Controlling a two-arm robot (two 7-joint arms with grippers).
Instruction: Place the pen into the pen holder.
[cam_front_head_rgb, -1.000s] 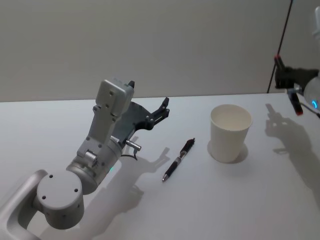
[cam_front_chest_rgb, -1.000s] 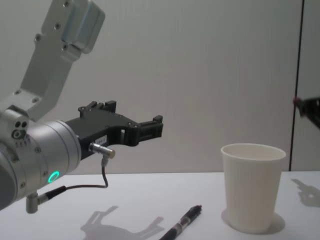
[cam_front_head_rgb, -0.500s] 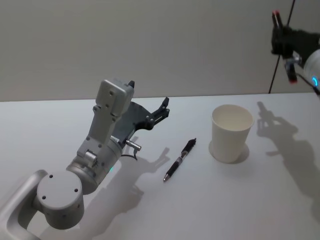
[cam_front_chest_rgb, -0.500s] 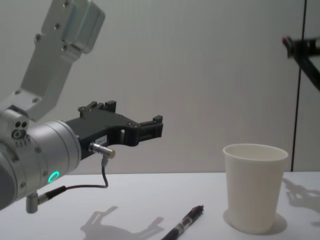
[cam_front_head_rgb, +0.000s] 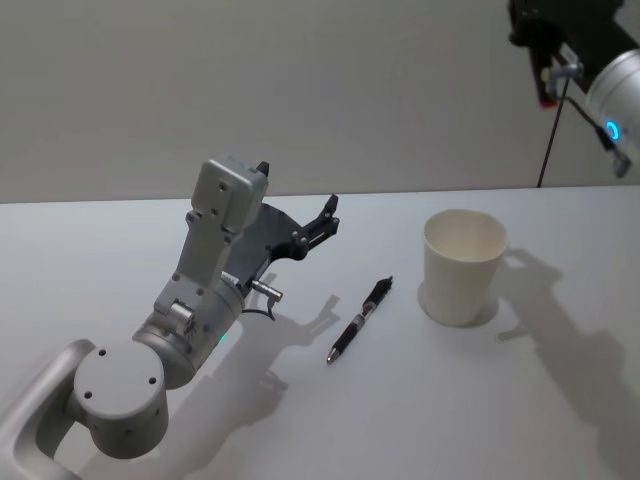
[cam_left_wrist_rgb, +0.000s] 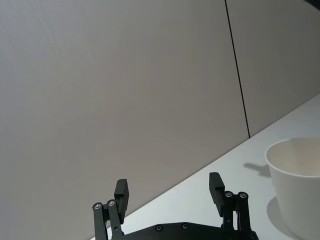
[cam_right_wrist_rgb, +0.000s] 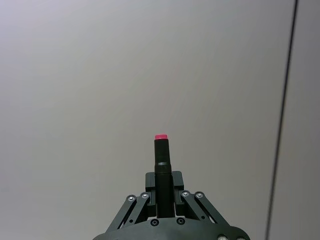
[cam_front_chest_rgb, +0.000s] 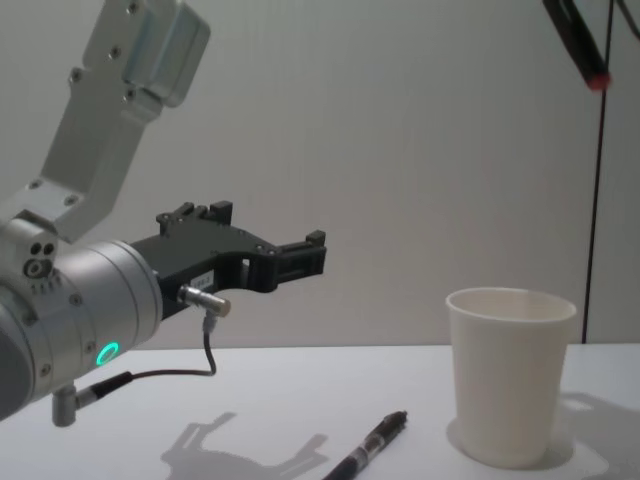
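Progress, as I judge it, is about halfway: the pickup is done, the drop is not. My right gripper (cam_right_wrist_rgb: 163, 186) is closed on a dark pen (cam_right_wrist_rgb: 161, 155) with a red end, held high in the air to the right of the cup (cam_front_head_rgb: 462, 265), well apart from it. The cup is plain white paper, upright on the table (cam_front_head_rgb: 450, 400). A second pen (cam_front_head_rgb: 358, 320) lies flat left of it. My left gripper (cam_left_wrist_rgb: 169, 186) hangs idle above the table, fingers wide apart, holding nothing.
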